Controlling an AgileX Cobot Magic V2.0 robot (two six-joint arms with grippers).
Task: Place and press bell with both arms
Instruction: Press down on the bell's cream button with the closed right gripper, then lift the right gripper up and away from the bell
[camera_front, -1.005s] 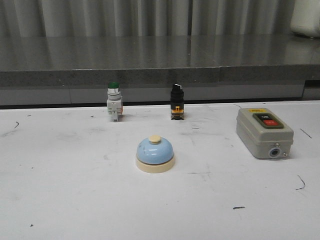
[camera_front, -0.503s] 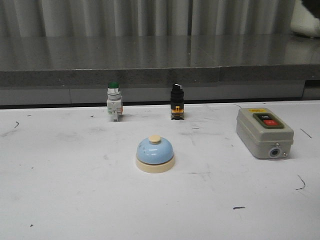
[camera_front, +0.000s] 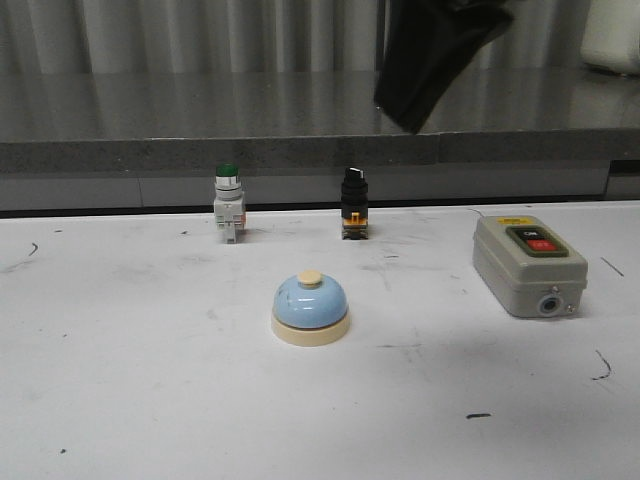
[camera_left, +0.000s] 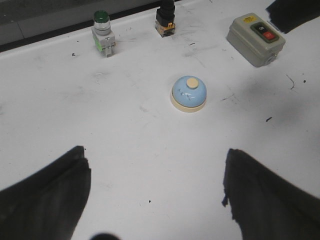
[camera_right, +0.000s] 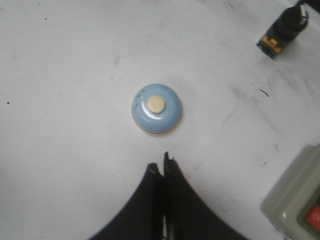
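the small light-blue dome-shaped desk bell with its cream round base and cream button (camera_front: 311, 308) is sitting upright on the scuffed white table (camera_front: 120, 400), near the middle, with nothing touching it. as a judgement, the placing part of the task appears done or not needed, since the bell is resting flat and free; the pressing of the cream button is yet to be carried out. the right black claw-like gripper (camera_right: 162, 171) is showing its two fingers pressed together, tips closed on nothing — a posture that would suit poking the button. in the right wrist view the bell (camera_right: 156, 108) is lying just beyond those closed tips, near but clearly apart; in the front view a dark blurred part of an arm (camera_front: 432, 55) is hanging high above the table, behind and to the right of the bell. the left black gripper (camera_left: 155, 192) is spread wide open, its two fingers (camera_left: 45, 200) framing bare table, with the bell (camera_left: 189, 93) well ahead of them. behind the bell are standing a green-capped push button (camera_front: 228, 203) and a black selector switch on a yellow base (camera_front: 354, 203); a grey switch box with a red button (camera_front: 527, 265) is lying to the right, well apart.
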